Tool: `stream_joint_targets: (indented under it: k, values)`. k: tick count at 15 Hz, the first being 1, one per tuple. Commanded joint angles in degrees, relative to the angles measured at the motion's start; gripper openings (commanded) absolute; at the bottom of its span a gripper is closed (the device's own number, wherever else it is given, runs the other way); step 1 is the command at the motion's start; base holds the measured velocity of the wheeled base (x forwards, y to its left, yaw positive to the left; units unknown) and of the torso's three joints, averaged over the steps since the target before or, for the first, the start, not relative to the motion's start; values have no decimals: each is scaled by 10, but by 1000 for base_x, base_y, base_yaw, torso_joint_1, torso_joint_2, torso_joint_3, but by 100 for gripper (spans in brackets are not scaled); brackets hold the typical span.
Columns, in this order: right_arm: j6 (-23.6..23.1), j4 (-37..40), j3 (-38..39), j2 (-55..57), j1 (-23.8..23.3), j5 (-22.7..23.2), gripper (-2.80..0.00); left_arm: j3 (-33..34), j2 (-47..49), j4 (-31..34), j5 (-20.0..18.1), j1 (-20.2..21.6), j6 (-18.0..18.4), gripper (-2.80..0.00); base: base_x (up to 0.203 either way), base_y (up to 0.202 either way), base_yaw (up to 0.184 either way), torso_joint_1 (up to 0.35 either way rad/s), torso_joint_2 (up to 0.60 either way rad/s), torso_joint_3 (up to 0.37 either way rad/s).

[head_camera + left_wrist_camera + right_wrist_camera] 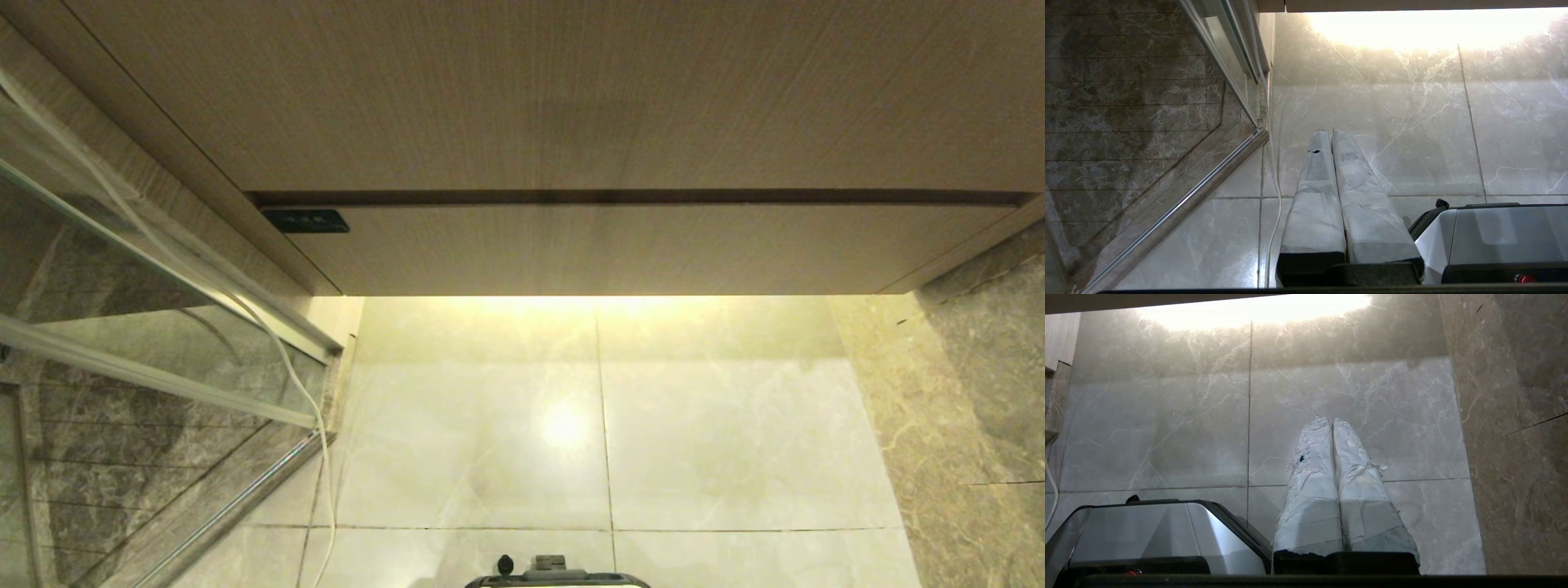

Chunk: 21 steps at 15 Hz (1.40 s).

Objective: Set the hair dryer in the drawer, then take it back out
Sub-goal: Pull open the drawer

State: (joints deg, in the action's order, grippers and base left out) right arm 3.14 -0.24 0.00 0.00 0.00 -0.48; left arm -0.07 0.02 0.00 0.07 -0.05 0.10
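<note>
wood-grain drawer [637, 249] — flat, handleless front

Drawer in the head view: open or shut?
Shut. The drawer front sits flush under the wood panel, only a thin dark seam between them.

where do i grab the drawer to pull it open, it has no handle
Probably the top edge of the drawer: its front is flat and handleless, and the dark gap along the top is the only finger room showing. Come from the front, hook fingertips into the gap, pull outward.
</note>
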Motion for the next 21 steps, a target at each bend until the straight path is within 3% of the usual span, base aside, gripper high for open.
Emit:
stream_joint_targets:
  k: [1,21]
  values:
    - [0,1,0,0,0,0,-280,0,0,0,0,0,0,-280,0,0,0,0,0,0]
    - [-7,2,0,0,0,1,-280,0,0,0,0,0,0,-280,0,0,0,0,0,0]
